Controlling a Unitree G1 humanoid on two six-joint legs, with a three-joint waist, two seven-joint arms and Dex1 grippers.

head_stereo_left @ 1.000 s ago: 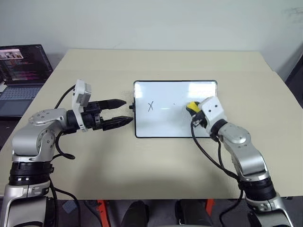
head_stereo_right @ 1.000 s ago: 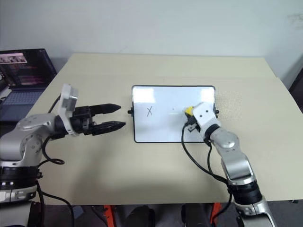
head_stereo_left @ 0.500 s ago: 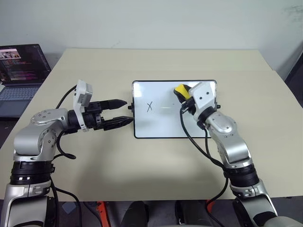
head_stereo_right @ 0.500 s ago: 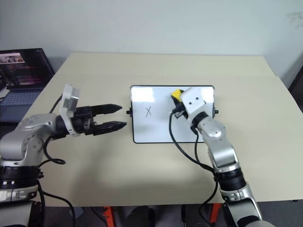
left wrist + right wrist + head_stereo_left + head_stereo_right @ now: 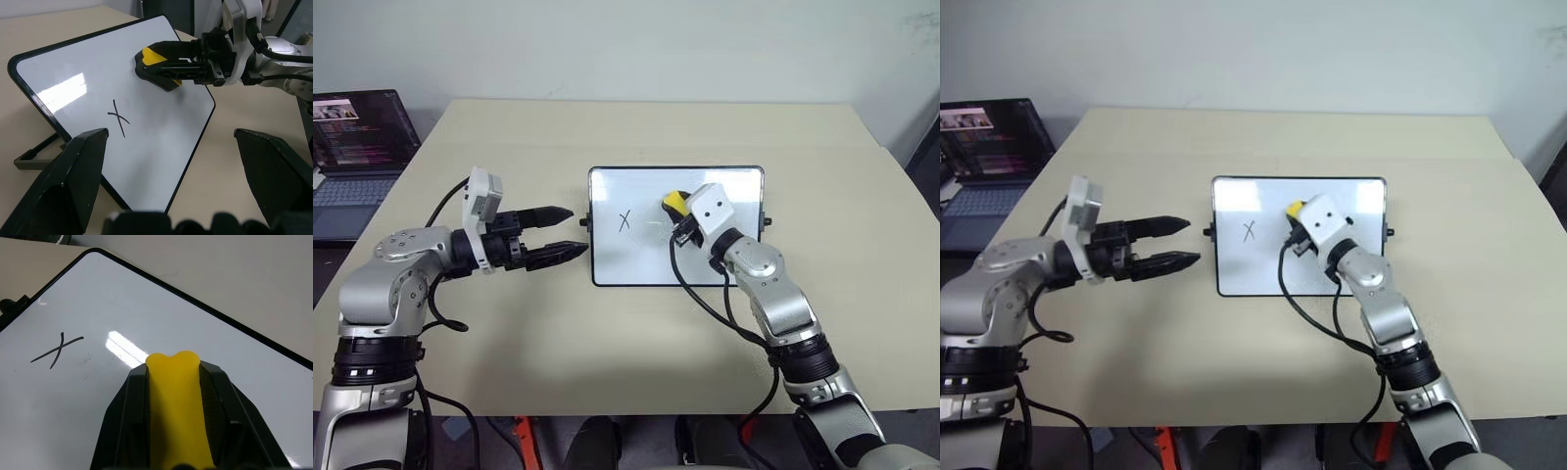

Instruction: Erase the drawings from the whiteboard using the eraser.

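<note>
currently the eraser (image 5: 674,204) is pinched between the two fingers of the right gripper (image 5: 679,211), squeezed hard enough that the yellow block bulges out past the fingertips in the right wrist view. it is held over the middle of the whiteboard (image 5: 646,264), which is propped up at a tilt on the table (image 5: 607,343), long side running left to right. one drawing is seen on the board, an x (image 5: 626,220), in the left half; no other marks can be made out. the x lies to the robot's left of the eraser, with bare white board between them, so the coming stroke is judged to be a sideways sweep leftward along the board's long side. whether the eraser's dark underside is touching the surface cannot be told. the left gripper (image 5: 570,232) is held just off the board's left edge, fingers spread and empty, pointing toward the board. it is nearer the x, but the eraser is with the right arm. a laptop (image 5: 352,147) stands well apart at the far left.
</note>
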